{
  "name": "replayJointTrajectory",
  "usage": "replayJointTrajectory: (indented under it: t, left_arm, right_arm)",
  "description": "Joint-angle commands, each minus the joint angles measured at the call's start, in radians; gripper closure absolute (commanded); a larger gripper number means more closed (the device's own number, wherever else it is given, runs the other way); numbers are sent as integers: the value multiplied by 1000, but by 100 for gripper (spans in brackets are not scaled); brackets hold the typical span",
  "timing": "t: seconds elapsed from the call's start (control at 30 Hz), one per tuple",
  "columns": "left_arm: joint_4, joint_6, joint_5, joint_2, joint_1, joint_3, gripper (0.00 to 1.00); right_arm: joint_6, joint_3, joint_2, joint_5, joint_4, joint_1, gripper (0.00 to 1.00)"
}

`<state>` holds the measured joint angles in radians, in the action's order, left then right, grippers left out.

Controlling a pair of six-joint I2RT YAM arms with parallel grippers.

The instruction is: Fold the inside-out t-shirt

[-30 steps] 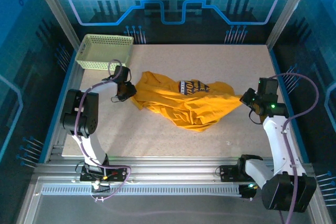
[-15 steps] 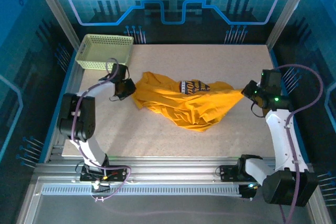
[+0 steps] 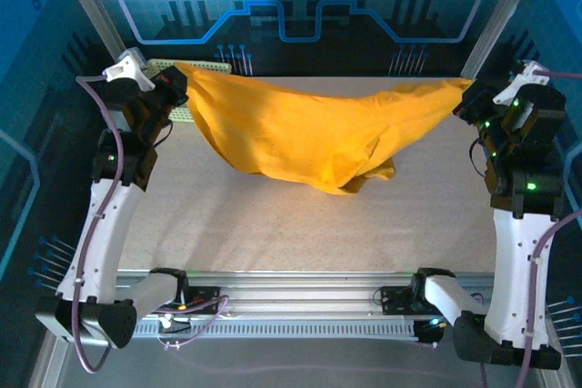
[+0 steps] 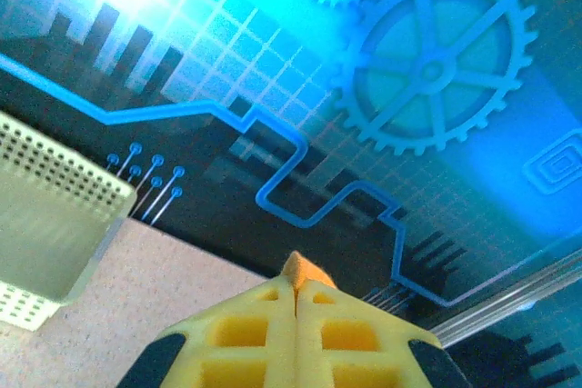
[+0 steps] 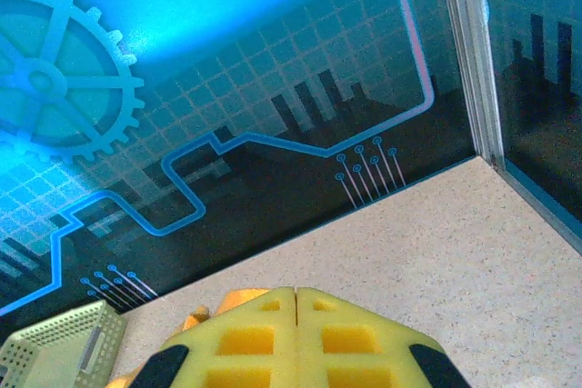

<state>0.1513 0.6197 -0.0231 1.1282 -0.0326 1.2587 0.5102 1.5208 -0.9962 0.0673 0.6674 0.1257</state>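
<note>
Bottom centre of the left wrist view: yellow pads (image 4: 236, 329) of the left gripper (image 4: 296, 283) pressed flat together along a thin seam, nipping a small orange tip of the inside-out t-shirt (image 4: 306, 270) poking out just above. Beyond, at the left edge, a pale green mesh basket (image 4: 45, 215) on the speckled table (image 4: 173, 270); behind, a blue back wall (image 4: 182, 61) printed with a large gear (image 4: 427, 70).

Bottom centre of the right wrist view: pads (image 5: 355, 338) of the right gripper (image 5: 296, 293) likewise closed tight, with orange cloth (image 5: 195, 320) bunched at their left side. Basket (image 5: 55, 347) in the lower left corner, bare table (image 5: 436, 252) to the right.

Top view: left gripper (image 3: 177, 88) at upper left, right gripper (image 3: 464, 102) at upper right, both raised and well apart, each clamped on one end of the t-shirt (image 3: 309, 124). Cloth stretched between them across the upper half of the frame, plain side showing, sagging in the middle, lowest folds just right of centre. Cannot tell whether those folds touch the table (image 3: 273, 224) or hang just above. Left end of the cloth hiding most of the basket (image 3: 186, 114), a strip of mesh peeking out beside the left gripper.
</note>
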Motion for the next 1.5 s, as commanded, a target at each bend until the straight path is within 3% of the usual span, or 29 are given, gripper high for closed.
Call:
replayJointTrajectory:
  t: [0.0,0.1,0.17,0.33,0.47,0.57,0.6,0.67,0.73,0.83,0.93,1.1,1.37,1.47]
  left_arm:
    - [130,16,-2,136,33,-88,100]
    - [229,26,41,268,41,-94,100]
    - [248,28,88,329,40,-119,100]
    - [179,42,102,317,39,-233,100]
    - [168,35,22,262,40,-281,100]
    - [152,43,-27,240,40,-303,100]
    - [148,44,-26,242,40,-303,100]
    - [135,50,-15,249,40,-307,100]
    - [121,61,-12,245,41,-320,100]
    - [113,65,-33,230,41,-349,100]
    - [116,61,-54,223,41,-372,100]
    - [107,63,-43,232,43,-396,100]
    - [100,68,-22,264,41,-390,100]
    - [96,69,-23,263,41,-390,100]
  right_arm:
    - [-30,-118,-5,-53,-24,-17,100]
    - [-67,-219,-13,-36,-31,-130,100]
    - [-103,-272,-36,21,-25,-270,100]
    - [-86,-404,-138,134,-29,-626,100]
    - [-2,-521,-205,249,-35,-803,100]
    - [30,-571,-235,248,-55,-833,96]
    - [28,-574,-246,234,-61,-833,91]
    - [12,-555,-268,219,-52,-834,69]
    - [-21,-539,-261,211,-51,-834,53]
    - [-41,-536,-217,221,-45,-788,42]
    - [-46,-549,-221,136,-33,-676,43]
    - [-26,-590,-288,154,-8,-670,44]
    - [2,-522,-442,148,-43,-948,52]
    - [-4,-459,-489,182,-20,-1004,54]
